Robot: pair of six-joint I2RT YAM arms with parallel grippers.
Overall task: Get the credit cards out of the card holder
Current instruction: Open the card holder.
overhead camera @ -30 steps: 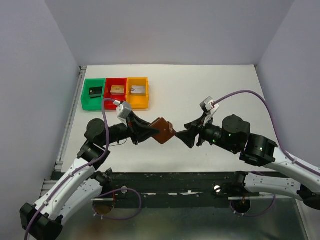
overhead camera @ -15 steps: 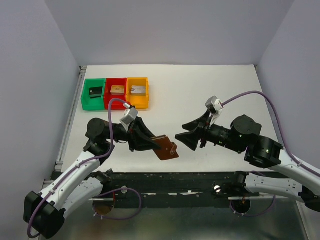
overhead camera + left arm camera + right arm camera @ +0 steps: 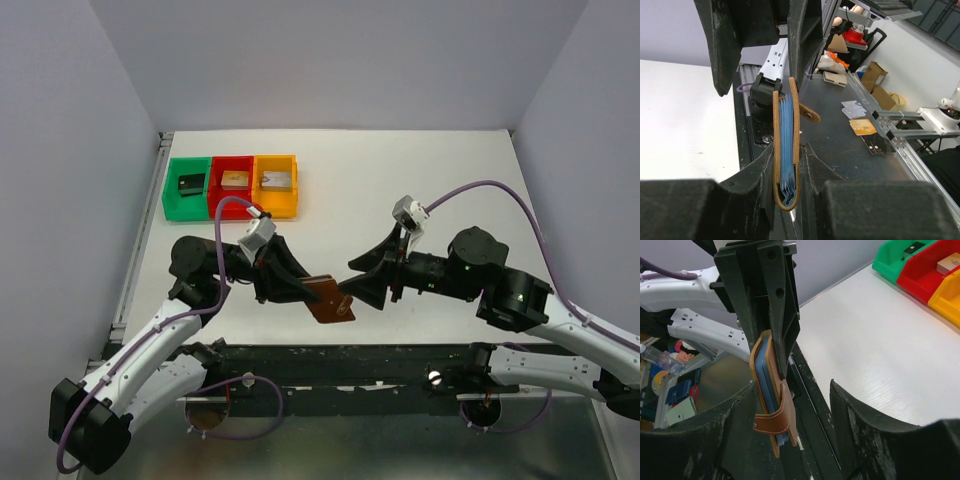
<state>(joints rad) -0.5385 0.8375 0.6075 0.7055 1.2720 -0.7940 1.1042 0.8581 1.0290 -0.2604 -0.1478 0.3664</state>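
- The card holder (image 3: 330,299), a small brown leather wallet, is folded nearly shut and clamped edge-on in the left pincer (image 3: 308,287), up in the air, with its snap tab sticking out.
- The credit cards (image 3: 786,140) show only as pale blue edges packed between its covers.

The left gripper (image 3: 306,289) brings the card holder (image 3: 330,300) down from the middle of the table (image 3: 450,170) to its near edge. The right gripper (image 3: 352,287) follows, moving left and lower, and its open jaws are now close to the holder's free end.
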